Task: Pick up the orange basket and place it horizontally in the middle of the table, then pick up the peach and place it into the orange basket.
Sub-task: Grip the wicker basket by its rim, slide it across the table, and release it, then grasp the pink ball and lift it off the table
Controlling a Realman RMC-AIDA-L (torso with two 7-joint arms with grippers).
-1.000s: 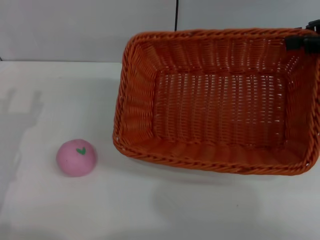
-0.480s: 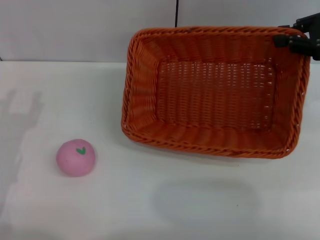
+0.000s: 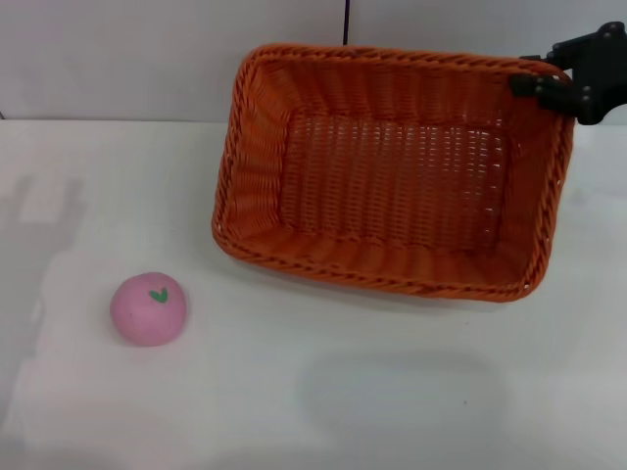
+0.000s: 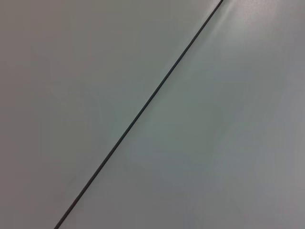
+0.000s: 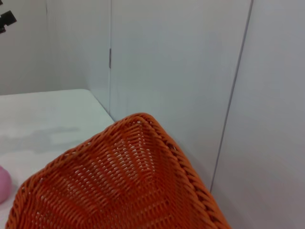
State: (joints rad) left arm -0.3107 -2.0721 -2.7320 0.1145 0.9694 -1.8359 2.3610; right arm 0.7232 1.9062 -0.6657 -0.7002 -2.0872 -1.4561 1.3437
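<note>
The orange basket (image 3: 392, 176) hangs tilted above the table (image 3: 294, 411), its open side towards me and its long side running roughly left to right. My right gripper (image 3: 534, 85) is shut on the braided rim at the basket's far right corner. The right wrist view shows a corner of the basket (image 5: 119, 181) from close up. The peach (image 3: 148, 308), pink with a green leaf mark, lies on the table at the front left, well apart from the basket. A sliver of the peach (image 5: 2, 183) also shows in the right wrist view. My left gripper is out of view.
A grey panelled wall (image 3: 147, 59) stands behind the table. The left wrist view shows only a wall panel seam (image 4: 143, 109). A grey patch shows on the table's front middle. A small dark part (image 5: 5, 19) at the right wrist view's edge is unidentifiable.
The right gripper has carried the basket to the left and turned it. The near rim has sunk towards the table. The peach has not moved.
</note>
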